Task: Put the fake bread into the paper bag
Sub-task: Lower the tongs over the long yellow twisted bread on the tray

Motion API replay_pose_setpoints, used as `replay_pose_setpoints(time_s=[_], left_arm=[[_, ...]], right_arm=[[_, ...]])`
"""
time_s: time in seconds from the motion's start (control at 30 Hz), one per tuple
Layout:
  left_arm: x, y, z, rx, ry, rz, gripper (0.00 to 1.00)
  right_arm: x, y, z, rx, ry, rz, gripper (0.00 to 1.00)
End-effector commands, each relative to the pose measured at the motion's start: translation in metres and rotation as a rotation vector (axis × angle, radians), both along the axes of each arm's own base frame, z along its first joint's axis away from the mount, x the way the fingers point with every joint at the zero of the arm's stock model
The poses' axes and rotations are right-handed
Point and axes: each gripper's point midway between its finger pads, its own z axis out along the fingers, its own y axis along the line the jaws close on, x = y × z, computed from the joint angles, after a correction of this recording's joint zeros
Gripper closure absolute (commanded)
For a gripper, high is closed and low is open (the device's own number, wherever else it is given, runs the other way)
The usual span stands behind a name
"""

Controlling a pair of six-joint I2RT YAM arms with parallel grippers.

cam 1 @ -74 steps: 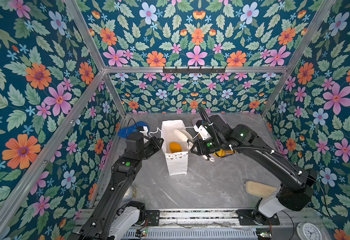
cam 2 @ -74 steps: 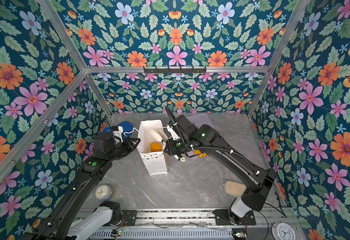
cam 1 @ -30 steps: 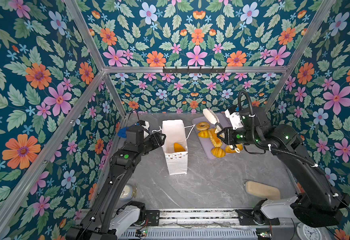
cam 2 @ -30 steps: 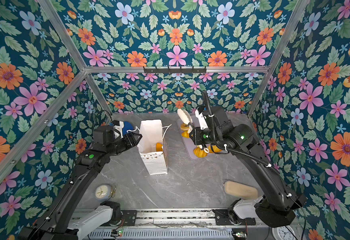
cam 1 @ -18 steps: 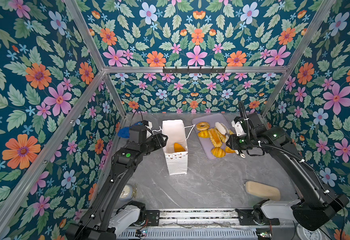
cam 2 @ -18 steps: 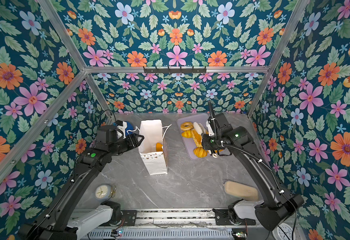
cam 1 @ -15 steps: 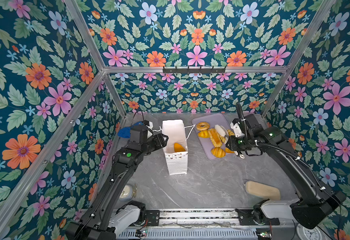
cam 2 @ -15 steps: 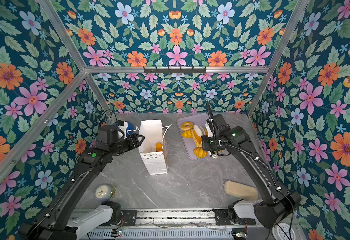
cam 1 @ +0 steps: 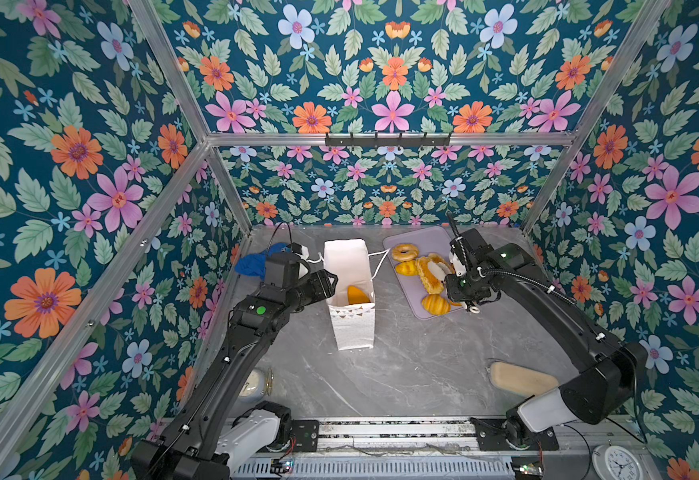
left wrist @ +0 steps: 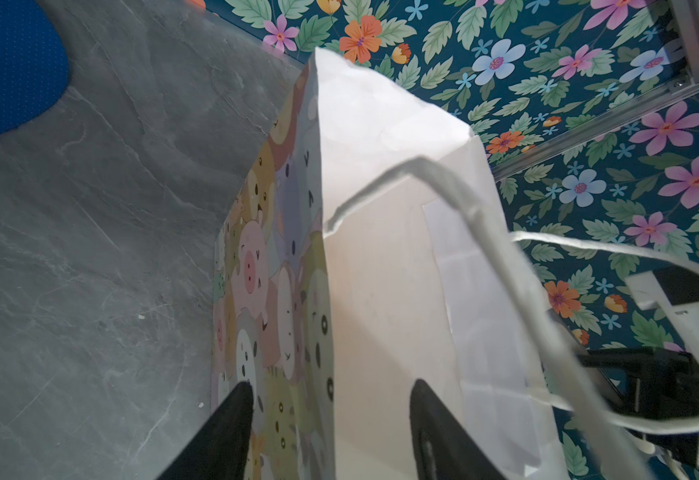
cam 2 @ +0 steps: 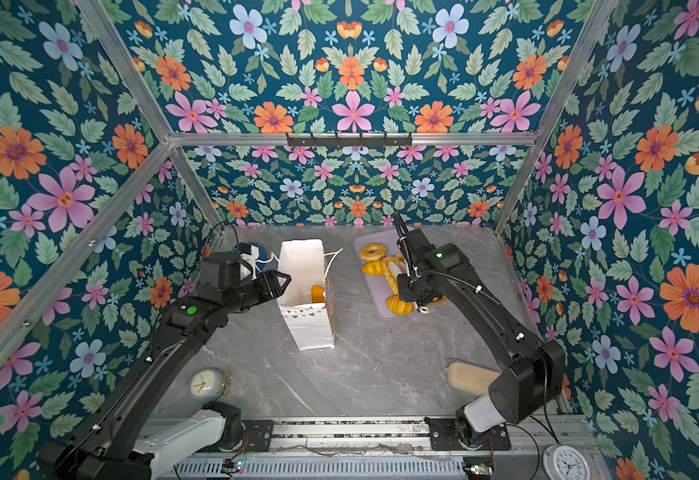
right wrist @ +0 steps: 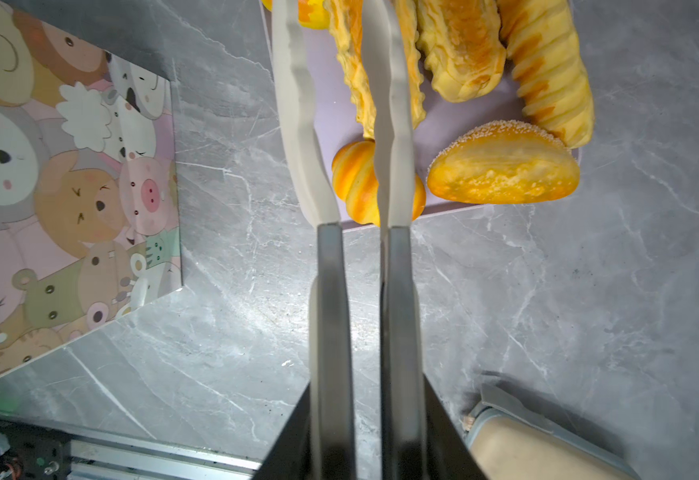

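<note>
Bag: the tall white paper gift bag (cam 1: 350, 328) with cord handles stands upright and open on the grey marble table (cam 1: 402, 374). Its wide sides carry a cartoon animal print.
Bread in bag: one glossy orange toy pastry (cam 1: 356, 296) lies deep inside the bag.
Bread outside: the other pieces lie on a flat lilac tray (cam 1: 408, 291) just to the right of the bag. They include a ring bagel (cam 1: 405, 252), a long twisted pastry (right wrist: 352, 75), a striped croissant (right wrist: 360, 183) and a sugared bun (right wrist: 503, 166).
Left gripper (left wrist: 335, 386): it is at the left wall of the bag. Its black fingers stand apart, one on each side of the wall's upper rim, and do not pinch the paper.
Right gripper (right wrist: 333, 50): it is to the right of the bag, above the tray. It holds long white-tipped tongs, whose arms are only a little apart, with nothing between them, and the twisted pastry is under them.
</note>
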Motion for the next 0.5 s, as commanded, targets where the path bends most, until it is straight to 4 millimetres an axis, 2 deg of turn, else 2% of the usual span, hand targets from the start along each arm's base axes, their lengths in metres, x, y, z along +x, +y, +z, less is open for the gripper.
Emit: replay_pose_setpoints(time_s=[0.0,0.27,0.33,0.47], left_arm=[[0.002,0.0,0.002,0.005,-0.02,-0.002,0.38],[0.001,0.0,0.0,0.01,-0.022,-0.003,0.38],[0.001,0.001,-0.001,0.013,-0.021,-0.001,0.38],[0.0,0.001,-0.002,0.015,-0.021,-0.001,0.37]], right_arm=[[0.007,-0.009,-0.001,-0.076,-0.004,0.006,0.66],[0.018,-0.012,-0.007,-0.161,0.032,0.015,0.64],[0.022,-0.012,-0.017,-0.194,0.06,0.021,0.63],[0.025,-0.009,-0.016,-0.246,0.066,0.041,0.61]])
